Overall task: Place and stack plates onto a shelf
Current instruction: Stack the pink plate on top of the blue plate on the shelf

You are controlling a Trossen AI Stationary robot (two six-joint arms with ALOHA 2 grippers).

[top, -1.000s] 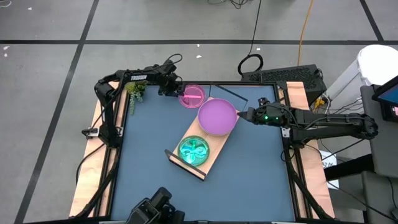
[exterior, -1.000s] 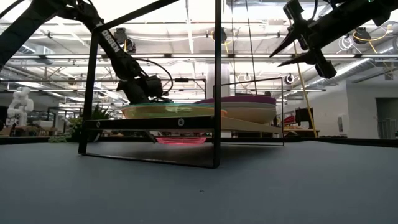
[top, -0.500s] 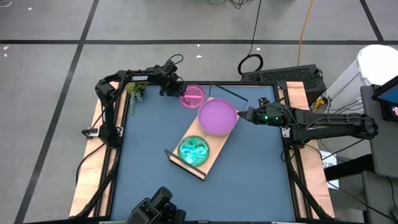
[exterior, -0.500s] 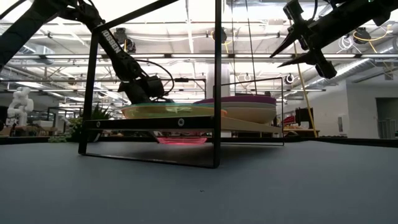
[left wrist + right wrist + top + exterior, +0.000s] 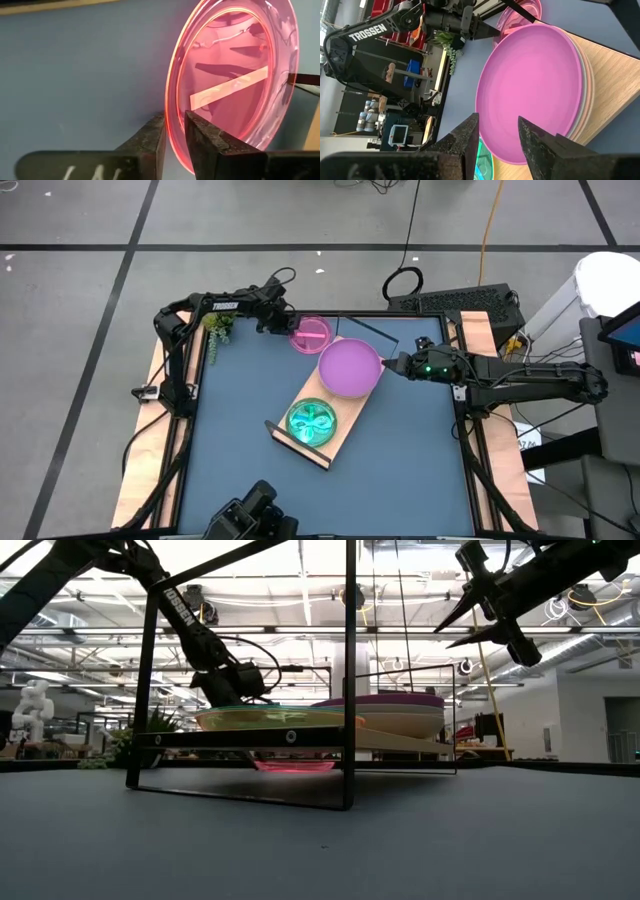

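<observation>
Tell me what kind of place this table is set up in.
Most likely a robotics lab in a big industrial hall. The low view shows a high ceiling with exposed beams and strip lights, a white humanoid robot stands at the back, and in the high view cables trail across the grey floor.

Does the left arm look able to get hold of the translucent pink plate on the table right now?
Probably yes: the left claw already straddles the rim of the translucent pink plate, a finger on each side, with the rim between them.

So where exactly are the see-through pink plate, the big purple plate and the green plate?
pink plate (image 5: 235, 85), left wrist view, middle of its face.
purple plate (image 5: 349, 368), high view, centre of its top.
green plate (image 5: 312, 422), high view, its centre.
</observation>
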